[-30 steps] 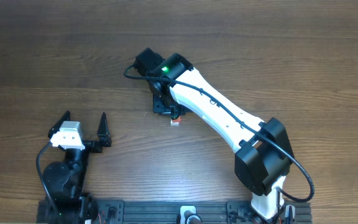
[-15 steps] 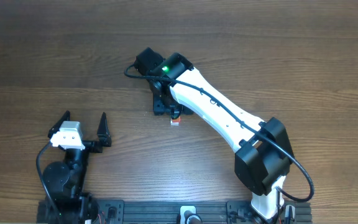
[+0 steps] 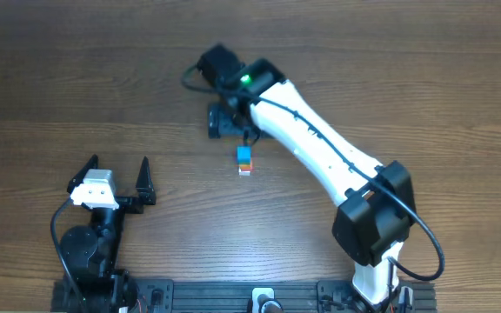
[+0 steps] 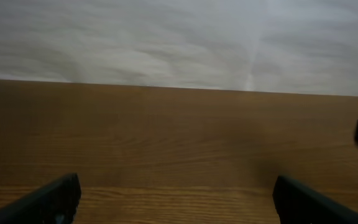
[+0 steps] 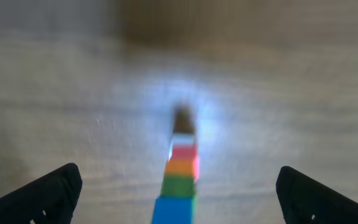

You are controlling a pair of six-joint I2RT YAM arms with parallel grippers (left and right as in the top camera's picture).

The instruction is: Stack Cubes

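A small tower of cubes [image 3: 244, 161] stands upright near the middle of the wooden table, blue on top, then green, orange and red, with a white one at the bottom. The right wrist view looks down on the same cube tower [image 5: 179, 186], blue cube nearest. My right gripper [image 3: 230, 121] is lifted above and a little beyond the tower, open, holding nothing; its fingertips [image 5: 48, 193] stand wide on either side. My left gripper [image 3: 118, 174] rests open at the table's near left, far from the cubes.
The wooden table [image 3: 407, 87] stretches bare all around the tower. The right arm's white link [image 3: 311, 152] slants over the table from the near right. A pale wall [image 4: 179, 37] rises behind the table's far edge.
My right gripper has let go of the tower and risen away from it, uncovering the blue top cube. The left arm has stayed where it was.
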